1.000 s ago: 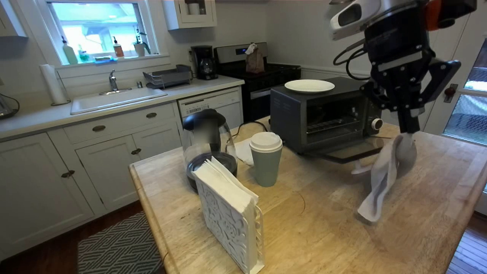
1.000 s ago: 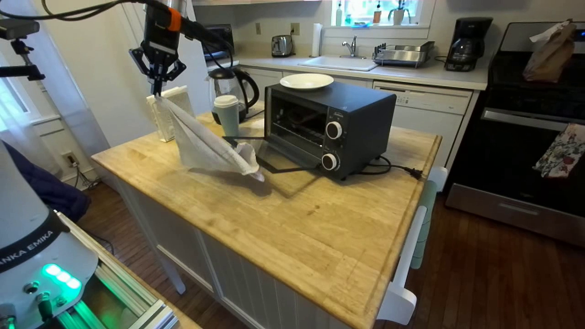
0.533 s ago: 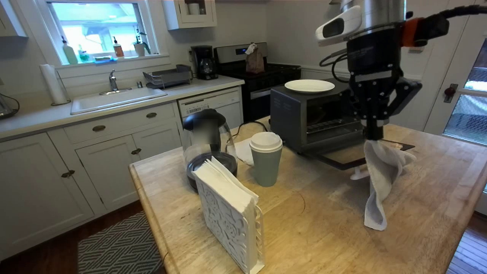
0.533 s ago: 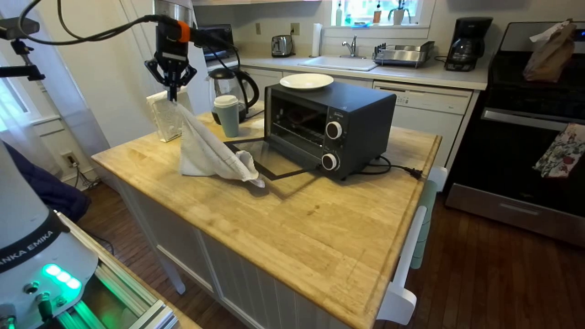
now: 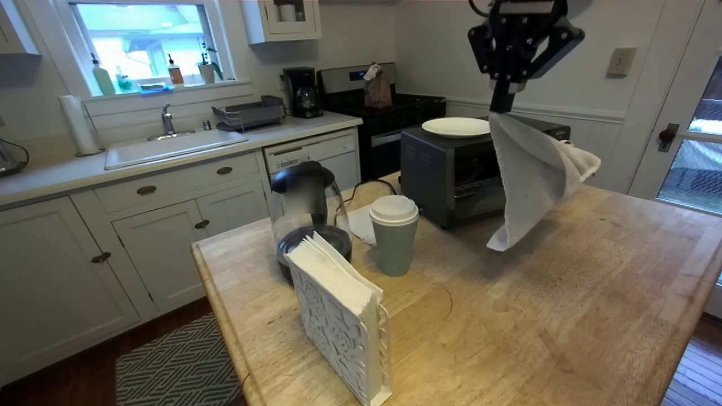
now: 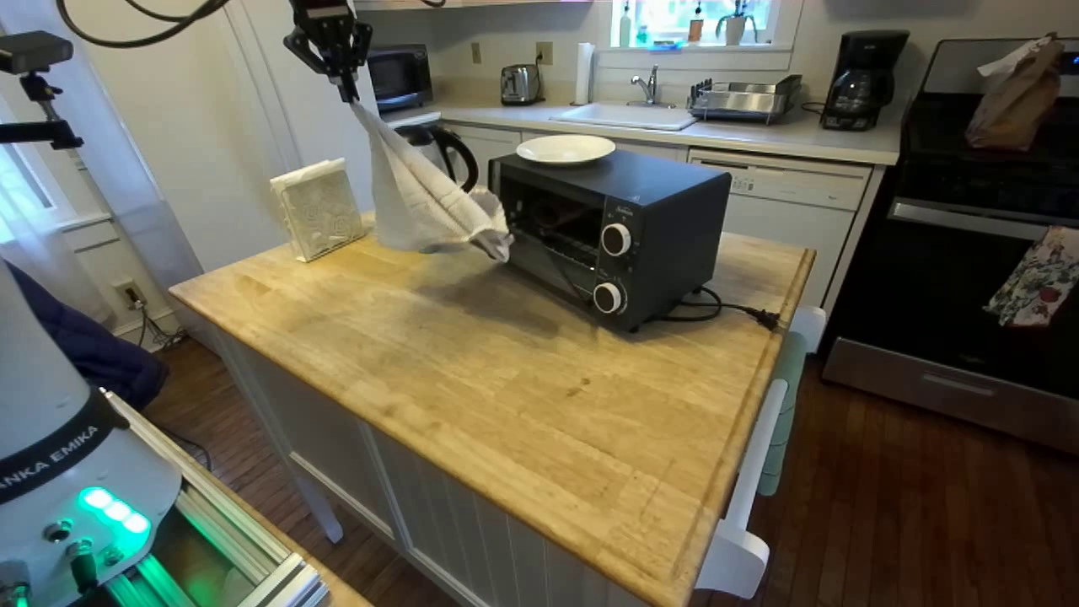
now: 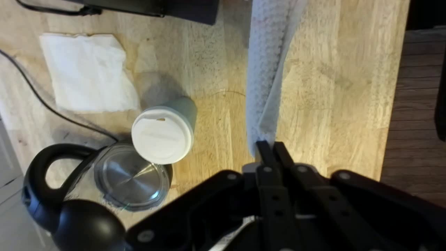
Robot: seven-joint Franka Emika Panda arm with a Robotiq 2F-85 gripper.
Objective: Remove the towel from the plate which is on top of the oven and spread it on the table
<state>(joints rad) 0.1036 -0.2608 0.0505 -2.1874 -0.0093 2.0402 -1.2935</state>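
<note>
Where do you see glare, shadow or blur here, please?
In both exterior views, the window glares and a soft shadow lies on the table below the towel; in an exterior view, a blurred patch covers part of the kettle; in the wrist view, the cup casts a shadow.

The cup (image 7: 165,131) is hidden behind the towel (image 6: 426,198) in an exterior view.
Much of the kettle (image 6: 462,154) is concealed there as well. In an exterior view, the kettle's base is partly covered by the napkin holder (image 5: 335,324) and a patch above is blurred; one end of the plate (image 5: 456,127) and much of the front of the toaster oven (image 5: 437,177) are masked by the towel. The tool (image 5: 501,107) is cropped by the top edge in both exterior views. In the wrist view, the towel and toaster oven are cut off at the top, the kettle at the bottom; a dark object (image 7: 441,101) at the right edge cannot be identified.
</note>
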